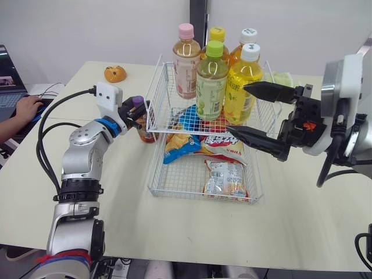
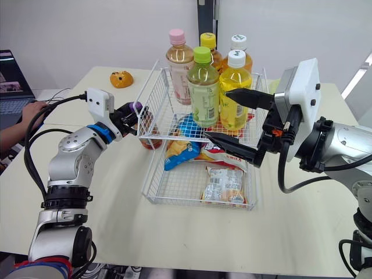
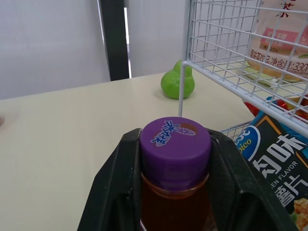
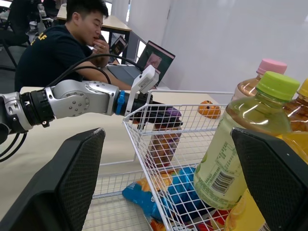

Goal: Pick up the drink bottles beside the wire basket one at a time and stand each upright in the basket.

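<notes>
Left gripper (image 1: 138, 109) is clamped around the top of a purple-capped bottle (image 3: 175, 144) of amber drink, with 1 black finger on each side just under the cap. That bottle is upright just outside the left wall of the wire basket (image 1: 200, 197), between it and the left edge of the tabletop (image 1: 290, 226). Right gripper (image 1: 237, 108) is spread wide and holds nothing. It hangs over the basket's right side, fingers pointing toward the 5 bottles (image 1: 211, 81) standing upright together at the basket's far end — caps pink, yellow, green and 2 white. Snack packets (image 1: 225, 179) lie on the basket floor toward its near end. An orange toy (image 1: 115, 74) sits by the tabletop's far left corner, and a green pear (image 3: 178, 83) sits beyond the basket. A person's hand (image 1: 23, 107) rests by a laptop (image 1: 7, 75) past the left edge.
</notes>
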